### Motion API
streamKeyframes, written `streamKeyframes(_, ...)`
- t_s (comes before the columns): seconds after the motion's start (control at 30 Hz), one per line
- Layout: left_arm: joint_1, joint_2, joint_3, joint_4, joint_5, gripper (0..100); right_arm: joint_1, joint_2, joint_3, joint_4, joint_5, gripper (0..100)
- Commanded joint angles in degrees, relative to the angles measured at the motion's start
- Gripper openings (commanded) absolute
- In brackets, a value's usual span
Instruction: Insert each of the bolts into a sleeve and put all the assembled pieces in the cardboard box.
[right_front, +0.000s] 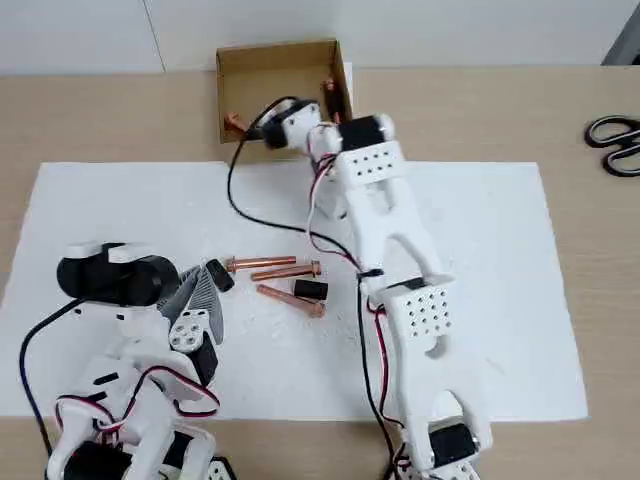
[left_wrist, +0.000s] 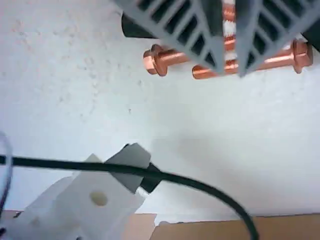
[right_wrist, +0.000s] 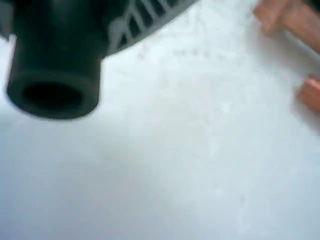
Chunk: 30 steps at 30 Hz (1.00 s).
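A black sleeve (right_wrist: 52, 95) sits pinched in the right gripper (right_front: 278, 128), open end outward, at the front edge of the cardboard box (right_front: 275, 60). Two copper pieces (right_front: 235, 122) lie inside the box, one at each side. On the white sheet (right_front: 480, 250) three loose bolts (right_front: 290, 270) lie close together, a second sleeve (right_front: 310, 290) among them. The left gripper (left_wrist: 230, 72) hangs just beside them, its fingers pressed nearly together, empty. Scissors (right_front: 615, 140) lie well apart at the table's edge.
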Motion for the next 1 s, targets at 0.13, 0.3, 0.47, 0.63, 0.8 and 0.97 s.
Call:
streamKeyframes(0.13,-0.26,-0.26,-0.57,-0.18,0.44,1,2.33,-19.38,-3.25,0.92,-0.62,0.3)
streamKeyframes(0.3,0.18,-0.26,-0.57,-0.26,0.44,1,3.74,-35.21,-2.73,1.71,-1.67,0.2)
streamKeyframes(0.47,0.18,-0.26,-0.57,-0.26,0.44,1,3.47,-55.6,12.66,1.54,-5.36,0.2)
streamKeyframes(0.63,0.26,-0.26,-0.57,-0.26,0.44,1,3.47,-77.32,33.32,0.92,-5.27,0.2)
streamKeyframes(0.8,0.26,-0.26,-0.4,-0.26,0.44,1,3.74,-89.36,55.65,0.31,-5.19,0.3)
streamKeyframes(0.97,0.26,-0.26,-0.31,-0.35,0.44,1,4.79,-97.01,73.41,-6.46,-5.54,0.4)
